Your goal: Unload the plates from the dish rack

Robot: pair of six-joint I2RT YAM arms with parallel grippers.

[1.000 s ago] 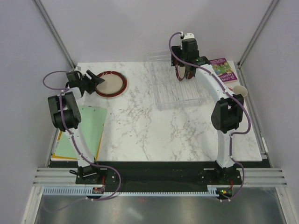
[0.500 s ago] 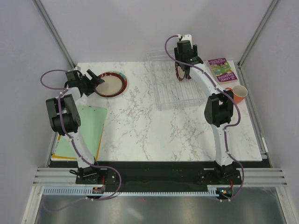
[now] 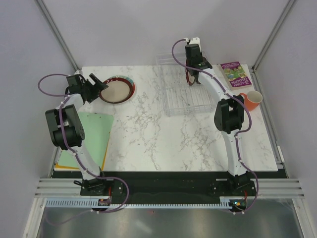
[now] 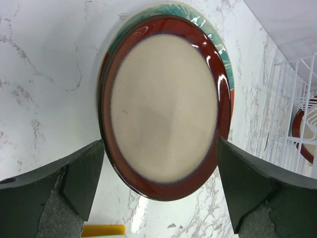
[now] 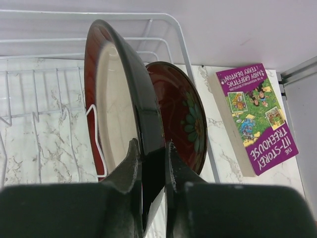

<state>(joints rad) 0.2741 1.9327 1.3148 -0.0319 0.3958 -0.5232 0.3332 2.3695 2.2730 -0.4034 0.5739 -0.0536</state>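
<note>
The clear dish rack (image 3: 188,94) sits at the upper middle of the marble table (image 3: 163,139) in the overhead view, and the right arm reaches up over its far right end. In the right wrist view, the right gripper (image 5: 151,148) is at the bottom centre of the frame, its two fingers pinched tight on the dark rim of an upright plate (image 5: 111,99). This plate has a cream face ringed in dark red and stands on edge between the white-looking ribs of the rack. Just behind it, to the right in the frame, a red plate with dark flower marks (image 5: 185,114) also stands in the rack. Beyond the rack's end wall a purple book (image 5: 255,116) lies flat on the table. In the overhead view an orange mug (image 3: 251,99) stands below the book, near the table's right edge.

At the upper left of the overhead view a small stack lies flat on the table. In the left wrist view, a cream plate with a dark red rim (image 4: 163,106) lies on top of a teal-and-white plate (image 4: 220,49), of which only the upper right crescent shows. The left gripper (image 4: 159,153) is spread wide and holds nothing, one finger at each side of the cream plate's lower edge. The fingers do not touch the rim. A green folder (image 3: 94,136) lies at the table's left edge, below the stack
</note>
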